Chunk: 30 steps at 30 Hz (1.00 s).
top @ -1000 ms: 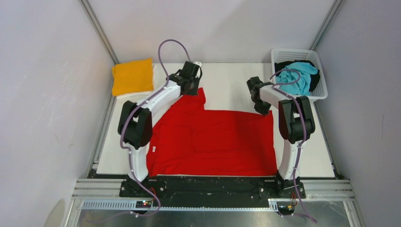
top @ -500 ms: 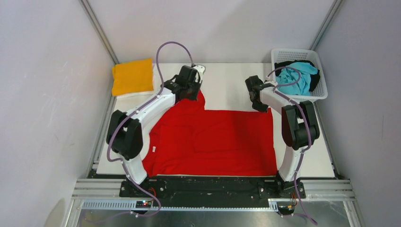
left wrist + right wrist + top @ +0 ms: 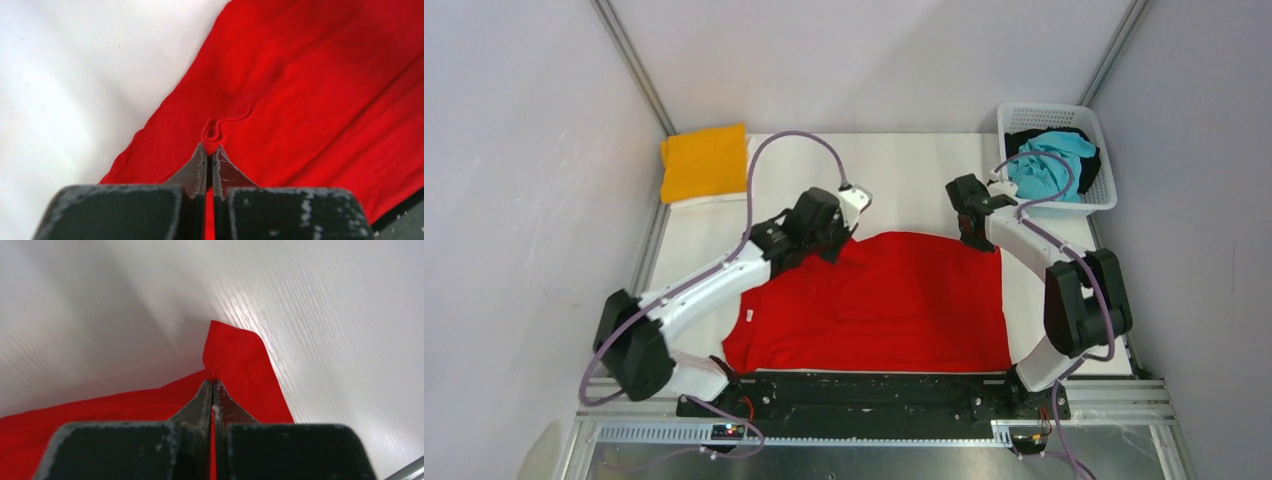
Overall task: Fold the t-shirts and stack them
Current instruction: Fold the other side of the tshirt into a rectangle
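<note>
The bright red t-shirt (image 3: pixel 884 305) lies spread on the white table (image 3: pixel 904 180), its far edge lifted at both far corners. My left gripper (image 3: pixel 836 243) is shut on the shirt's far left edge; the left wrist view shows a pinched fold of red cloth (image 3: pixel 215 132) between its closed fingertips. My right gripper (image 3: pixel 977 238) is shut on the far right corner, where a red flap (image 3: pixel 235 360) stands up above the table. An orange-yellow folded shirt (image 3: pixel 705 161) lies on a white one at the far left corner. Turquoise (image 3: pixel 1049 165) and black (image 3: pixel 1088 160) shirts fill the basket.
The white lattice basket (image 3: pixel 1100 197) stands at the far right corner. Grey walls and metal frame posts close in the table on three sides. The arm bases sit on the black rail (image 3: pixel 874 390) at the near edge.
The left gripper has pulled the red shirt's far left edge toward the near side. The left arm swung far down and left; the raised sleeve part at the far left is still held up.
</note>
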Available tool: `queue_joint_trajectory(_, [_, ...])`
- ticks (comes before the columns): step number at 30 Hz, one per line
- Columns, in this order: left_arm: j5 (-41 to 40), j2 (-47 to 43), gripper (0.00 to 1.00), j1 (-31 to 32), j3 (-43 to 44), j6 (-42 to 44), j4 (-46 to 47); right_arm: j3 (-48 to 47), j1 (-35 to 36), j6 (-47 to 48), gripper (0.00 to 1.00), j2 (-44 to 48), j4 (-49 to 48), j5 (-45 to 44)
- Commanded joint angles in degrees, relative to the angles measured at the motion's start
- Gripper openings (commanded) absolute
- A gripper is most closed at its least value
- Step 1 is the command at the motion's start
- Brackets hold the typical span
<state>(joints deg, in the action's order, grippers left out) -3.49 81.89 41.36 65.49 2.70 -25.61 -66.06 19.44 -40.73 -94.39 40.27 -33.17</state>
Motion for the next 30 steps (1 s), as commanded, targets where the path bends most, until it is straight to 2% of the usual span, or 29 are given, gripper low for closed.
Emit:
queue_joint_trajectory(1, [-3.02, -9.74, 0.00, 1.62, -5.68, -3.50, 0.95, 3.38, 0.62, -0.29, 0.00, 6.54, 0.25, -1.04])
queue_joint_trajectory(7, [-5.83, -22.89, 0.00, 5.60, -13.56, -9.14, -0.20, 7.16, 2.73, 0.37, 0.00, 11.89, 0.90, -1.09])
queue_joint_trajectory(11, [-6.60, -28.63, 0.00, 7.50, -17.54, -13.26, -0.93, 8.74, 3.80, 0.52, 0.00, 14.28, 1.82, -1.42])
queue_joint_trajectory(16, [-8.37, -31.27, 0.00, 10.90, -18.91, -18.30, -4.29, 10.11, 5.10, 0.37, 0.00, 17.30, 4.29, -1.63])
queue_joint_trajectory(30, [-13.67, -38.50, 0.00, 15.02, -20.39, -30.07, -15.27, 14.80, 7.68, -0.35, 0.03, 25.19, 8.64, -0.94])
